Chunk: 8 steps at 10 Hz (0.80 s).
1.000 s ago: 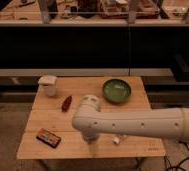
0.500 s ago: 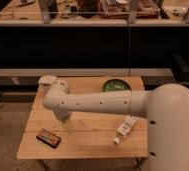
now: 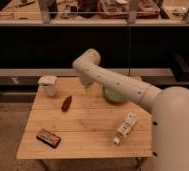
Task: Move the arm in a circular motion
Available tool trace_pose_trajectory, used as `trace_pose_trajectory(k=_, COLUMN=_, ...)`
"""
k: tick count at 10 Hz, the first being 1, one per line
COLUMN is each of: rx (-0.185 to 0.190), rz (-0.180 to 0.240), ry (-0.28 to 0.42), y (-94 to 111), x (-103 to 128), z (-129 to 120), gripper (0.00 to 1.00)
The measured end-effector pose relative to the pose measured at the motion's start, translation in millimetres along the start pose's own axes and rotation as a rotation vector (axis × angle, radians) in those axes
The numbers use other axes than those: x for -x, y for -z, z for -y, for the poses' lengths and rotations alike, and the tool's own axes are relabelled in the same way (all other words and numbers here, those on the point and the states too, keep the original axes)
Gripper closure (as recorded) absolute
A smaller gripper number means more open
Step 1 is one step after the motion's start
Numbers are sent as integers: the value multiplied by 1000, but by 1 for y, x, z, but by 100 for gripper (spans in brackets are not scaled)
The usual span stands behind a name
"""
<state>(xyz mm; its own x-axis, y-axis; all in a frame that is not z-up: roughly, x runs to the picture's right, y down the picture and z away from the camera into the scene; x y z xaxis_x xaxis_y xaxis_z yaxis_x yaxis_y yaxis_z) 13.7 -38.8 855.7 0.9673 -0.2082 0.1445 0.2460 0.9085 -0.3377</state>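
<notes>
The cream-white arm [image 3: 119,86] reaches from a large rounded segment at the bottom right [image 3: 175,132] up and left over the wooden table [image 3: 83,125]. Its thick tube has small dark dots. The rounded elbow [image 3: 88,61] stands high above the table's back middle. The short pale tip with the gripper [image 3: 87,81] hangs just below the elbow, above the table's back edge. The gripper holds nothing that I can see.
On the table are a white cup [image 3: 48,85] at the back left, a red-brown object [image 3: 66,103], a brown packet [image 3: 48,137] at the front left, a white tube [image 3: 125,127] and a green bowl [image 3: 114,95] partly hidden behind the arm. Dark shelving [image 3: 48,45] stands behind.
The elbow has swung from low over the table's front middle, to the left side near the cup, and now up and right to the back middle.
</notes>
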Motion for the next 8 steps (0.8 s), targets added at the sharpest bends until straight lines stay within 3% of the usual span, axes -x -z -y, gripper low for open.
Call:
trace_pose_trajectory(k=2, rx=34, rz=-18, ry=-173, y=13, x=-94, z=-33, gripper=20)
trace_pose_trajectory(k=3, rx=90, rz=-14, ry=-259, y=15, x=-126, z=-68, gripper=20)
trace_pose_trajectory(k=4, rx=142, rz=2, ry=-315, y=15, x=-141, z=-96, gripper=20)
trace_pose_trajectory(k=5, rx=169, rz=10, ry=-345, y=16, x=-149, z=-111, gripper=20)
trace_pose_trajectory(k=8, rx=174, rz=14, ry=-343, y=15, x=-147, z=-112, gripper=20)
